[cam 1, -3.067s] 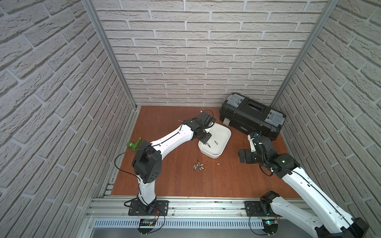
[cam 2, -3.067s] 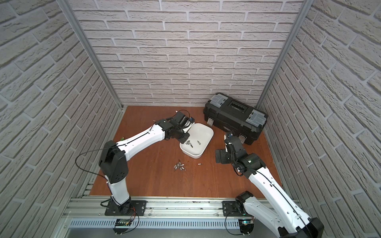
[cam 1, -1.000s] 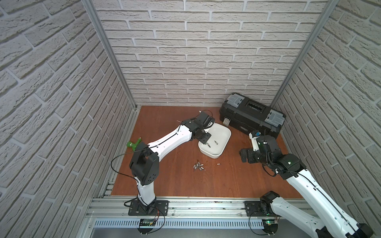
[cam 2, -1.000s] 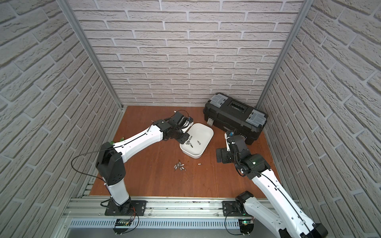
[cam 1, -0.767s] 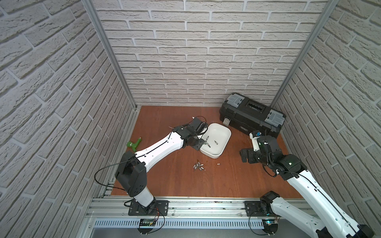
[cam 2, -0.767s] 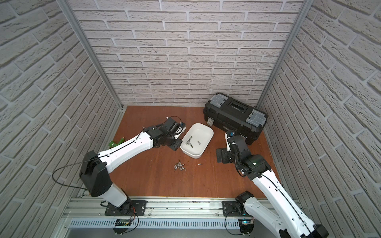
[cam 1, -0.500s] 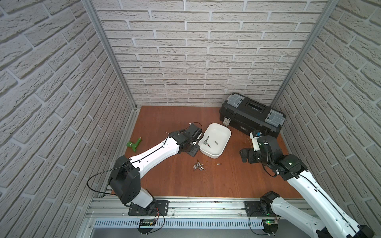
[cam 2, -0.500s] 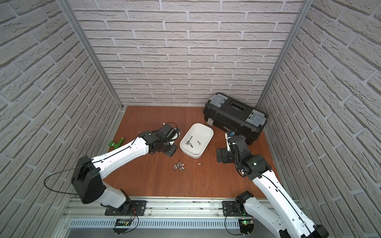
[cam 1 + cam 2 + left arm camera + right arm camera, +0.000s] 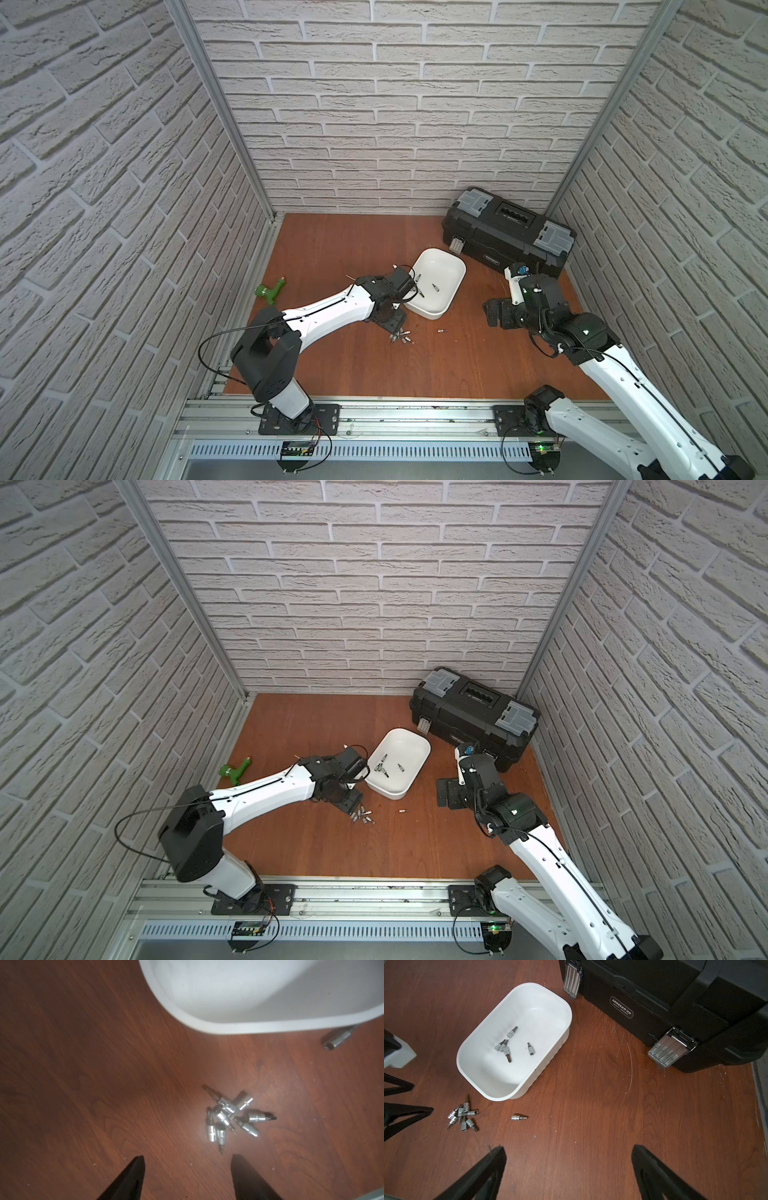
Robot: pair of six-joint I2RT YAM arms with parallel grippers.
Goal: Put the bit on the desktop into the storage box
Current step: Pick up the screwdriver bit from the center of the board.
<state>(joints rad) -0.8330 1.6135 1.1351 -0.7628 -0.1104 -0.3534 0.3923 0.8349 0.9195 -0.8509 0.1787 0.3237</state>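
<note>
Several small silver bits lie in a pile (image 9: 401, 338) (image 9: 361, 814) (image 9: 228, 1118) on the reddish-brown desktop (image 9: 415, 374), just in front of the white storage box (image 9: 446, 270) (image 9: 409, 746) (image 9: 500, 1072). One more bit (image 9: 441, 331) (image 9: 519, 1117) lies alone to the right of the pile. Several bits (image 9: 504, 1047) rest inside the box. My left gripper (image 9: 187, 1159) (image 9: 392, 328) hangs open and empty over the wood at the pile's left edge. My right gripper (image 9: 568, 1151) (image 9: 490, 313) stands wide open and empty, to the right of the box.
A big black toolbox (image 9: 509, 237) (image 9: 675, 1001) with grey lid parts sits at the back right, close behind the right gripper. A green T-shaped tool (image 9: 270, 291) lies near the left wall. Brick-pattern walls close in three sides.
My left arm has drawn back from over the storage box and come down by the pile of bits, with its jaws spreading wider. The right arm has stayed put.
</note>
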